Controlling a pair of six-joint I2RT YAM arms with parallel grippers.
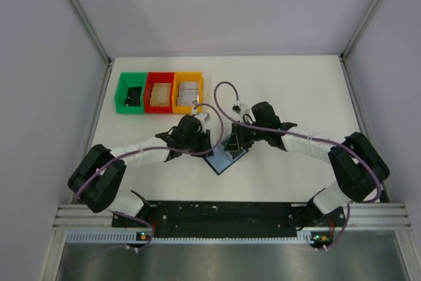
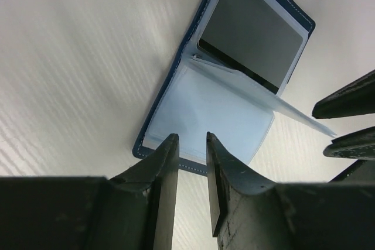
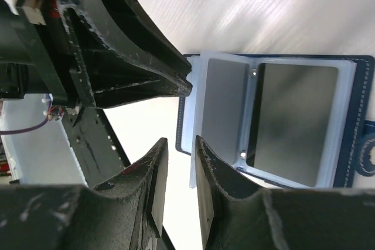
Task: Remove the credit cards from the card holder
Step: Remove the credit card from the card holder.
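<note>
Card holder [image 1: 225, 156] lies open on the white table [image 1: 296, 90], just ahead of the arm bases and between the two grippers, one corner pointing toward the bases. Credit cards [image 3: 296, 121] are in the holder. A dark grey one fills the panel next to the closing strap [image 3: 368, 156]. A second, paler grey face shows beside the fold; whether it sits in the clear leaf [image 2: 299, 117] or under it is not clear. The leaf is raised off the panels and tilted, hinged at the fold. Left gripper [image 2: 190, 141] is at the panel opposite the strap, fingertips down at its stitched blue edge. Its jaws stand a narrow slot apart, and the pale panel, the edge and the table show through the slot. Nothing is clamped, so it is released. Right gripper [image 3: 180, 141] comes in from the other side, jaws likewise narrow. The free edge of the leaf lies inside the slot, against one finger. Cannot tell whether the jaws actually pinch it. Green bin [image 1: 131, 77], red bin [image 1: 160, 76] and orange bin [image 1: 188, 76] stand in a row at the far left of the table, well apart from the holder. Their contents are too small to identify.
</note>
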